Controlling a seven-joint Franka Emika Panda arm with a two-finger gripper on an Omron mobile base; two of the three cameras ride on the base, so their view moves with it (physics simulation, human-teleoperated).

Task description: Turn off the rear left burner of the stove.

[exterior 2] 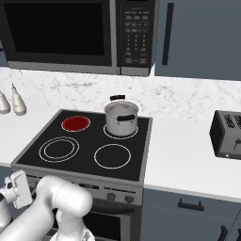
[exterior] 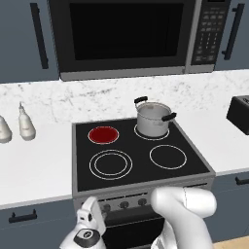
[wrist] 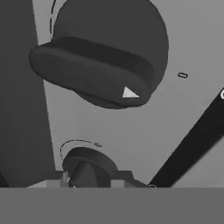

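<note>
glowing red rear left burner [exterior: 103,134] on stove [exterior: 195,166]; centre on dark knob [wrist: 98,70], grip its ridge squarely, twist to off. gripper [wrist: 89,181] spread unclear.

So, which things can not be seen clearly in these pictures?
- Gripper: its jaws, open or shut, cannot be told; hand view cuts the tips at the bottom.
- Knob: which burner it controls; markings too small.
- Pot contents: hidden by its wall.
- Stove knobs: partly behind the arm, base views.

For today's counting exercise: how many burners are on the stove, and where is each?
4: rear left burner, glowing red; rear right, under the pot; front left, double-ringed; front right, unlit.
</note>
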